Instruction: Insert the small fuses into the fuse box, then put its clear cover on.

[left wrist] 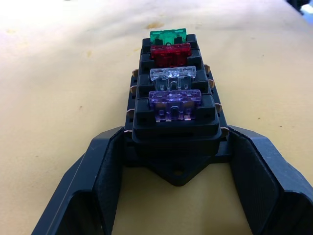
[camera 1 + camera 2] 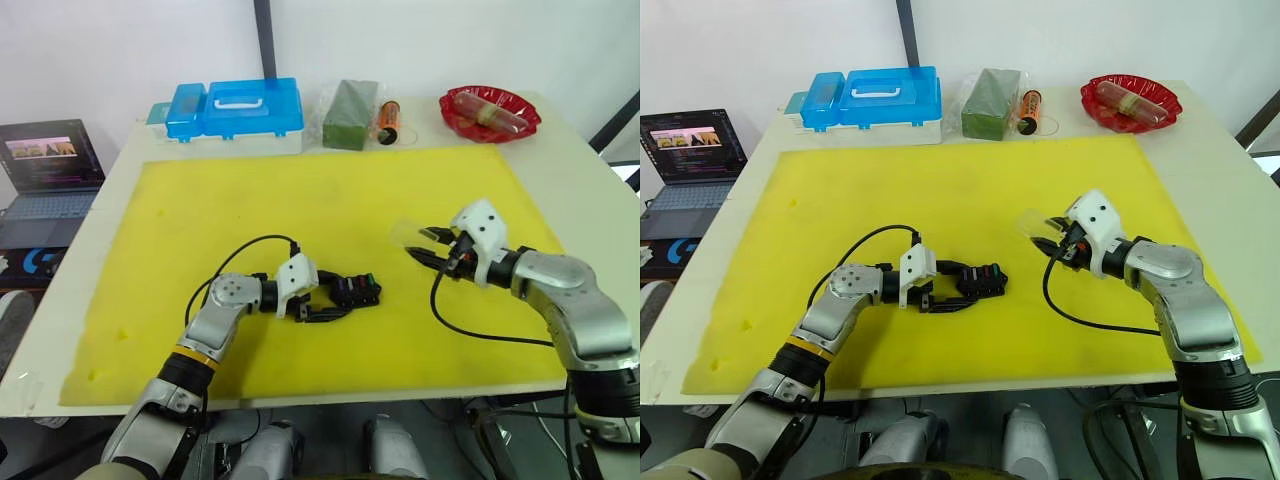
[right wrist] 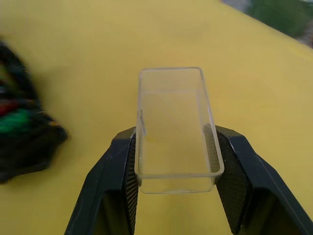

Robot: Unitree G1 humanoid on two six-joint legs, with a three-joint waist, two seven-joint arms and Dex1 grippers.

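Left gripper [image 1: 176, 161]: jaws clamped on fuse box [image 1: 174, 115], four fuses [image 1: 172, 73] seated, forearm low over mat [image 2: 330, 210].
Right gripper [image 3: 175, 161]: jaws gripping clear cover [image 3: 173, 129], raised above mat.

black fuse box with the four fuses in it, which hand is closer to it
Left. The left hand has its fingers on either side of the small black plastic fuse box, gripping its near end. The right hand is off to the box's right, holding the clear rectangular plastic cover.
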